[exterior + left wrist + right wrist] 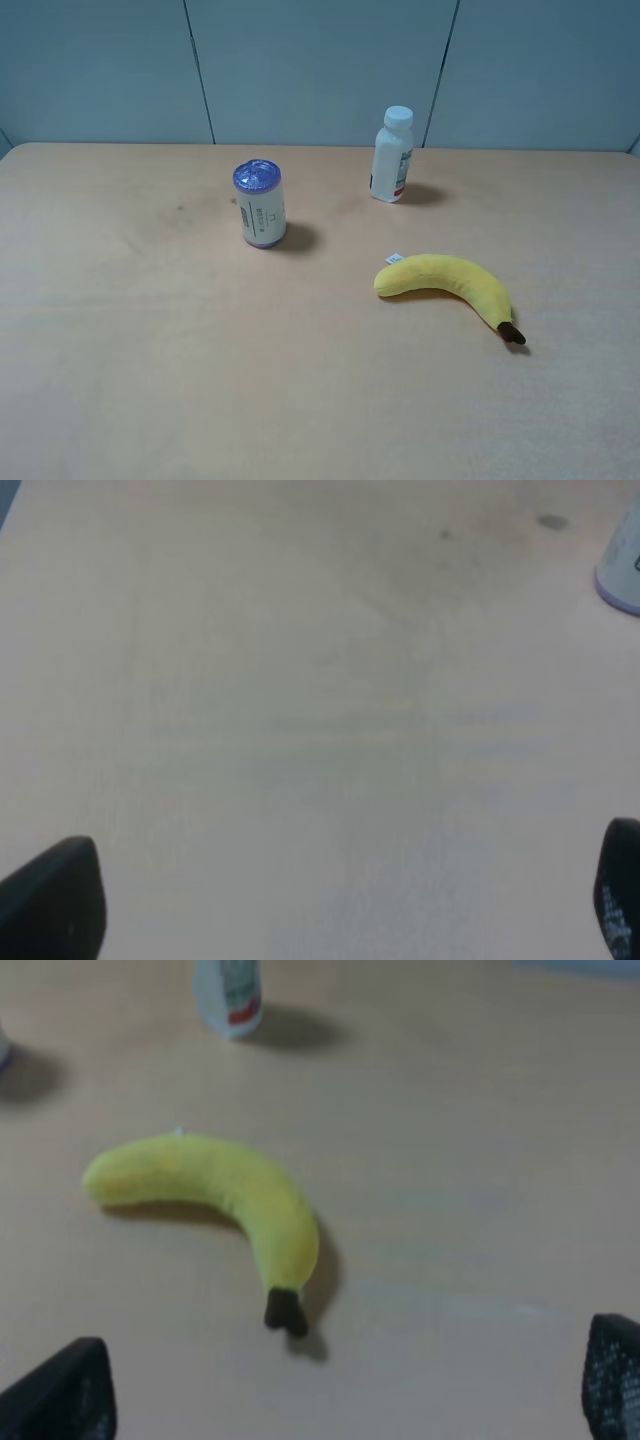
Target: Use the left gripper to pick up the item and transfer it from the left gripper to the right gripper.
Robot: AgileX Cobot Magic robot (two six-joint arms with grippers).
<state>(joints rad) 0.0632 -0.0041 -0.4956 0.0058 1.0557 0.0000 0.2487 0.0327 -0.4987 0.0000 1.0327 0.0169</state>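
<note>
While both grippers hang wide apart and empty, I see the plush banana (pixel 447 281) flat on the table (pixel 150 380).
From the banana: white bottle (pixel 392 156) behind it, purple-lidded can (pixel 261 204) to its left; left gripper (pixel 330 905) and right gripper (pixel 345 1380) touch nothing.

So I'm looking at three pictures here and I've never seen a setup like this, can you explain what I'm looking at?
It is a two-armed robot at a table. One picture looks down from a high camera; no arms show there. The other two come from cameras on the wrists. On the table lie a yellow plush banana, a purple-lidded can and a white bottle with a red label. The dark shapes in the bottom corners are fingers: the left gripper over bare table, the right gripper facing the banana. Both are open; nothing is held.
</note>
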